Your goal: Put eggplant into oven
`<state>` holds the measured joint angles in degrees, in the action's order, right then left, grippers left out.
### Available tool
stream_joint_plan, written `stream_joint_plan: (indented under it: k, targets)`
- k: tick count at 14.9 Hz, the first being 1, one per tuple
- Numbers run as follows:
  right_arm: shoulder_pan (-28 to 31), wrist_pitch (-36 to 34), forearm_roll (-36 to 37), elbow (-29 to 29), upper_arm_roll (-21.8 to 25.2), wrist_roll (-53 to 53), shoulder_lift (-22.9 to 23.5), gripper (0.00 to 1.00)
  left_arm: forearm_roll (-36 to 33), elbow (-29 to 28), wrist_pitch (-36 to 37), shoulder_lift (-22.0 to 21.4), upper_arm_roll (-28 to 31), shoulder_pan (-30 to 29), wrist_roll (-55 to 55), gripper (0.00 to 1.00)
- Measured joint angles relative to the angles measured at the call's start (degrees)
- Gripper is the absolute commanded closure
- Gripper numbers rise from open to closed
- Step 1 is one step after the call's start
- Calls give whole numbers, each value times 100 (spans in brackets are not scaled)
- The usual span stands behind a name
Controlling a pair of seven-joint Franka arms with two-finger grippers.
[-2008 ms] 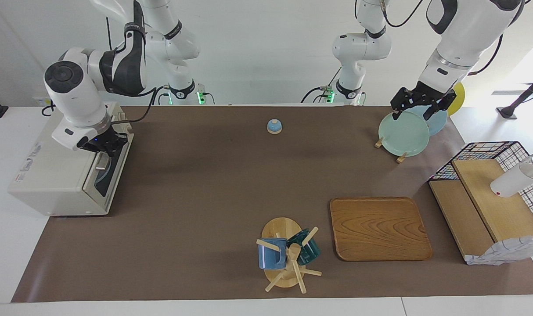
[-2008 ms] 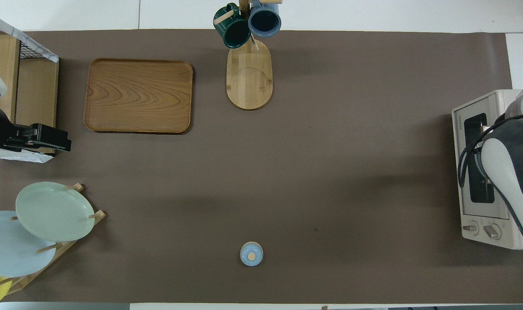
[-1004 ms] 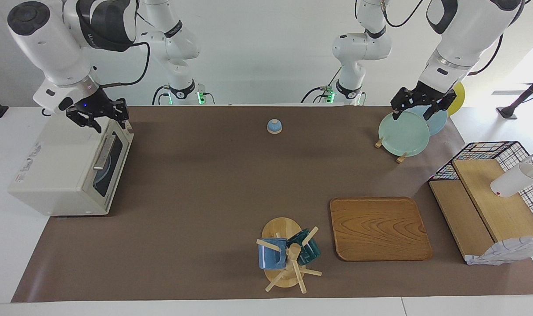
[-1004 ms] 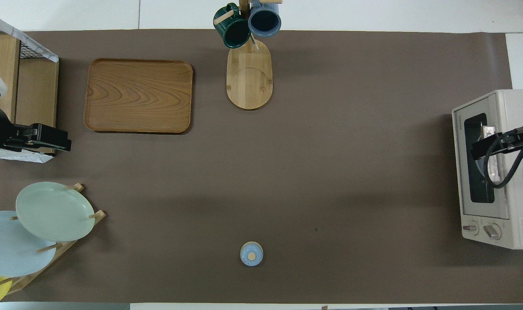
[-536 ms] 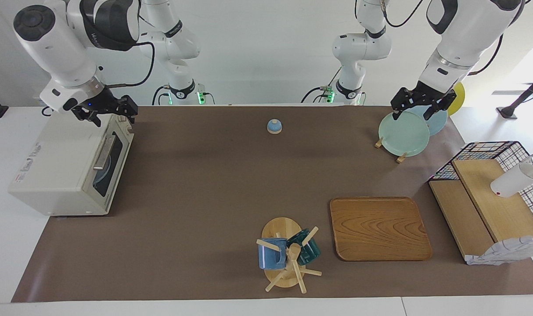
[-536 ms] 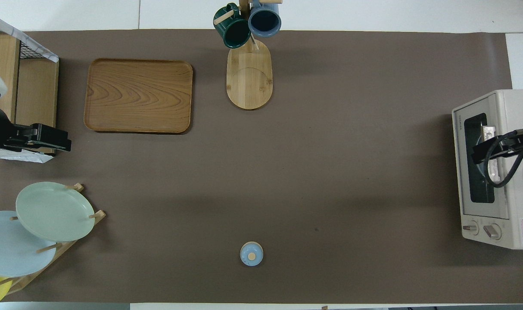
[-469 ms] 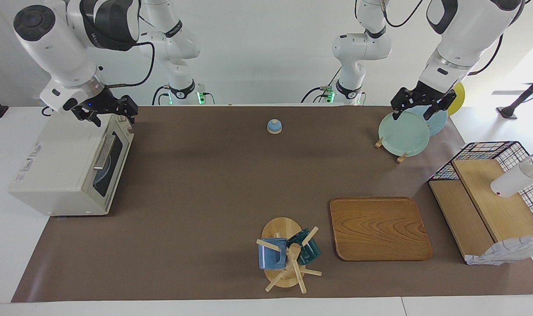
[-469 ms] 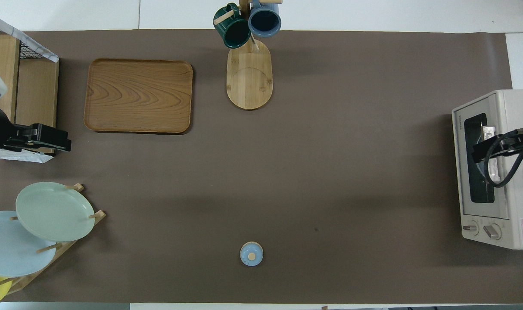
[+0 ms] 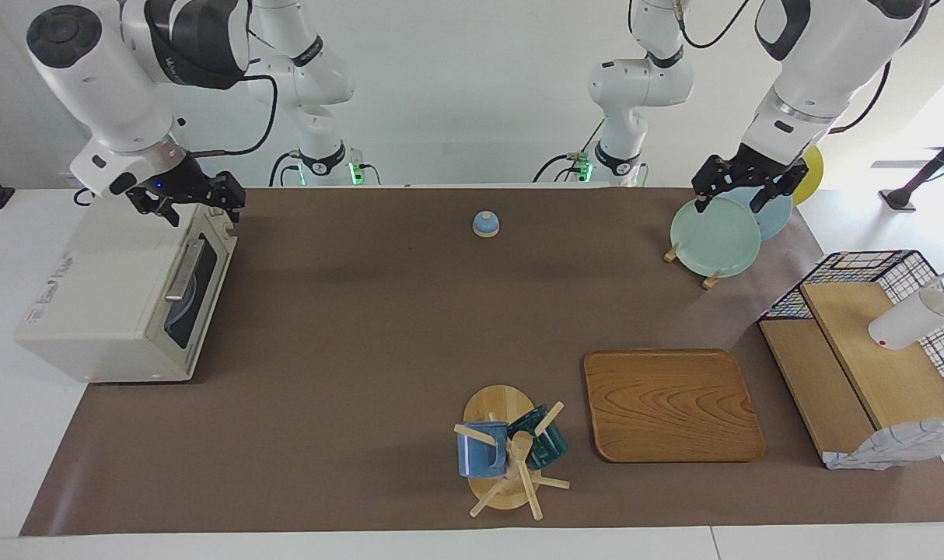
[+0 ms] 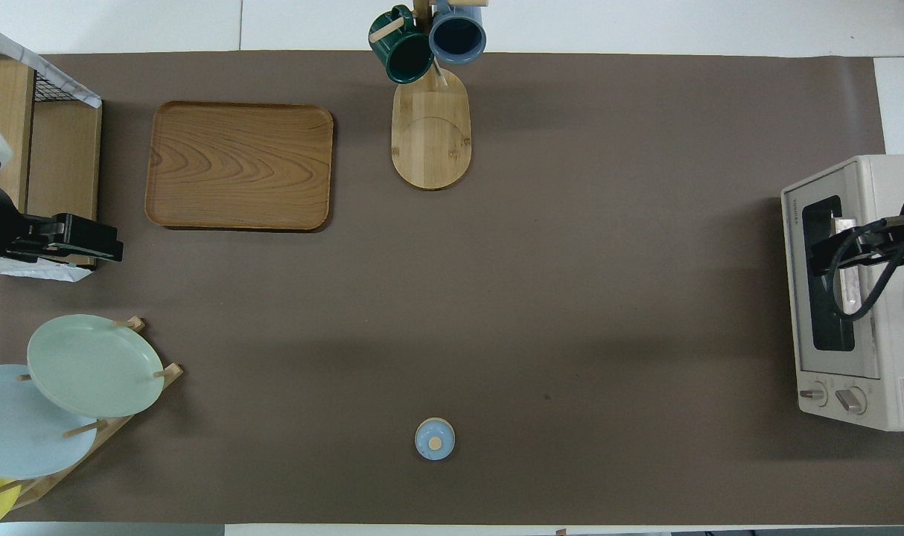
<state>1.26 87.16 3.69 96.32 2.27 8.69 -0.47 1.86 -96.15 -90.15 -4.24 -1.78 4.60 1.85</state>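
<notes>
Oven (image 9: 122, 292): cream-white, door shut, at the facing view's left edge; eggplant not visible in either view | Right gripper (image 9: 194, 204): fingers apart, empty, raised over the oven's top corner, upper left | Left gripper (image 9: 740, 185): fingers apart, empty, beside the green plate (image 9: 713, 237) in its rack, upper right; arm waits
</notes>
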Motion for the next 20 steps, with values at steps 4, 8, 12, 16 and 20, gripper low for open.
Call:
stream_joint_plan:
  k: [4,8,12,16,20]
  targets:
    - [1,47,-20,-7,7,-15,0,0,0,0,0,0,0,0,0,0]
    - [1,66,-242,-218,27,-203,55,0,0,0,0,0,0,0,0,0]
    - [1,64,-247,-343,40,-229,98,0,0,0,0,0,0,0,0,0]
    - [-2,64,-247,-378,41,-229,98,0,0,0,0,0,0,-1,0,0]
    - [-24,64,-247,-407,39,-229,98,0,0,0,0,0,0,-1,0,0]
